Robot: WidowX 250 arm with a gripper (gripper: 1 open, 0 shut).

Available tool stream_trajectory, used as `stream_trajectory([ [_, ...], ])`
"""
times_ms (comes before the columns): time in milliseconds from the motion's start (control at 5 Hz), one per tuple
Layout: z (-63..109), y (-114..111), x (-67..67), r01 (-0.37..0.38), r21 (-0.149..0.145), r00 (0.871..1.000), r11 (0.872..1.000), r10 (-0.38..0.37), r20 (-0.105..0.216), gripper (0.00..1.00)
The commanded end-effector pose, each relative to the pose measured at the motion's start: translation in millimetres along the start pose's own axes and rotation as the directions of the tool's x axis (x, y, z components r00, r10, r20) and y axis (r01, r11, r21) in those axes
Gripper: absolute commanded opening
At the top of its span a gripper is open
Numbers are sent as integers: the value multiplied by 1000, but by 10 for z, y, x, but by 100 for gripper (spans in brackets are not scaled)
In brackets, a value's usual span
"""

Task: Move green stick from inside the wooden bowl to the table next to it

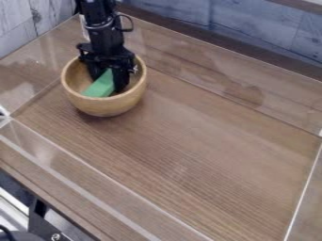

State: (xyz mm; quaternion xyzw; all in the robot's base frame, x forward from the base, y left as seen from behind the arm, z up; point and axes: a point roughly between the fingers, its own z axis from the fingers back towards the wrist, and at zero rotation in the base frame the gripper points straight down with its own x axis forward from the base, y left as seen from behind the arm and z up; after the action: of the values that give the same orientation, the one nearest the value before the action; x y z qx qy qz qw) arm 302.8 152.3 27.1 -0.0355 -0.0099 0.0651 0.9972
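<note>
A round tan wooden bowl [101, 102] sits on the dark wood-grain table [201, 141] at the upper left. Inside it lies the bright green stick [101, 87], tilted against the bowl's inner wall. My black gripper [111, 79] reaches straight down into the bowl and is shut on the green stick's upper end. The fingertips are partly hidden by the bowl's rim and the stick.
Clear acrylic walls [75, 155] run along the table's front and left edges, another stands at the right [302, 188]. A grey wall lies behind. Bare tabletop stretches to the right of and in front of the bowl.
</note>
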Motion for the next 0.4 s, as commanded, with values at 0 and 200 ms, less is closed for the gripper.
stream_trajectory([
  [0,63,-18,-25,-20,3,999,1000,19,35,0],
  [200,23,-117,-99,-31,-7,999,1000,31,34,0],
])
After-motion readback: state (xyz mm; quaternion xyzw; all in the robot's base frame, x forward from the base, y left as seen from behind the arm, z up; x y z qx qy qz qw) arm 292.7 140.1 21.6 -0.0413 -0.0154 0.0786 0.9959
